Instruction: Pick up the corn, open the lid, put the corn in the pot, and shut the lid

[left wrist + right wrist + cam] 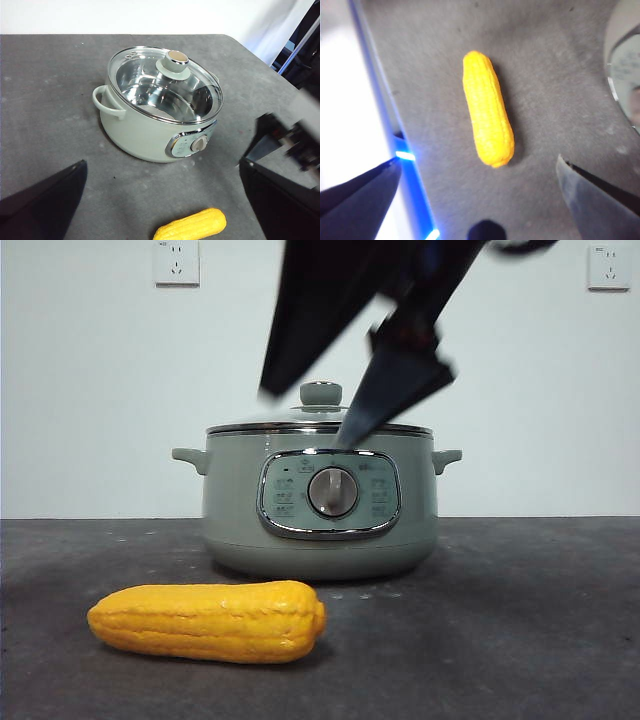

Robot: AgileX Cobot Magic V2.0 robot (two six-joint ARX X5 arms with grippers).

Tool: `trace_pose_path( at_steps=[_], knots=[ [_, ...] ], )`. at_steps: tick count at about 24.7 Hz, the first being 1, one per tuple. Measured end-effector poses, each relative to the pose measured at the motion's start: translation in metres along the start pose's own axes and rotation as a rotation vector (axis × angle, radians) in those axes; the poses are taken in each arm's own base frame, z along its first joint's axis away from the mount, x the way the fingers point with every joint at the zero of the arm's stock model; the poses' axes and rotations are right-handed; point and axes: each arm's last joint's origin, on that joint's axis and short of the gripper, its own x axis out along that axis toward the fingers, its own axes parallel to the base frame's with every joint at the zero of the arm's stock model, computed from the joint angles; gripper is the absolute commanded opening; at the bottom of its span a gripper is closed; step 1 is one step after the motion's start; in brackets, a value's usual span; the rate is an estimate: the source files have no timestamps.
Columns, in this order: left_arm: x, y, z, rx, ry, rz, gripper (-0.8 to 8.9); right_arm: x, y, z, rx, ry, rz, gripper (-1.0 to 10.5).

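The corn (487,110) lies on the bench (520,620) in front of the pot (320,500), lid (165,82) on. The right claw (480,200), spread and empty, hangs above it, seemingly moving; it should straddle the cob's middle across its width. The left claw (165,200) waits, also spread.

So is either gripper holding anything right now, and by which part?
Nothing is held. Both grippers are open and empty; the corn lies on the table, and the lid sits on the pot.

Both grippers carry flat, matte black, wedge-shaped jaws: left gripper (165,200), right gripper (480,200), tapering toward narrow tips.
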Motion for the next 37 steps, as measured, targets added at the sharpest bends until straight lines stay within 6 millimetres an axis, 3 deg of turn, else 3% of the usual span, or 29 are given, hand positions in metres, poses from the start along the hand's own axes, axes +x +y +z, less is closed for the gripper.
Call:
trace_pose_path(
  at_steps=[7,18,23,26,29,32,37],
  knots=[
    [0.004,0.003,0.001,-0.011,0.017,0.001,6.33,0.047,-0.003,0.007,-0.045,0.055,-0.030,6.9],
    [0.011,0.007,0.002,-0.028,0.042,0.002,6.33,0.089,-0.012,0.003,-0.037,0.122,-0.019,6.9],
    [0.011,0.007,0.002,-0.029,0.044,0.002,6.33,0.104,-0.014,0.000,-0.033,0.145,-0.010,5.7],
    [0.011,0.007,0.002,-0.029,0.044,0.002,6.33,0.106,-0.014,0.001,-0.024,0.142,-0.015,3.0],
    [0.011,0.007,0.002,-0.029,0.044,0.002,6.33,0.106,-0.014,0.001,-0.010,0.137,-0.010,2.6],
    [0.011,0.007,0.002,-0.029,0.044,0.002,6.33,0.106,-0.014,0.001,0.002,0.134,-0.006,0.2],
    [0.011,0.007,0.002,-0.029,0.044,0.002,6.33,0.106,-0.013,0.003,0.014,0.116,0.007,-0.1]
  ],
)
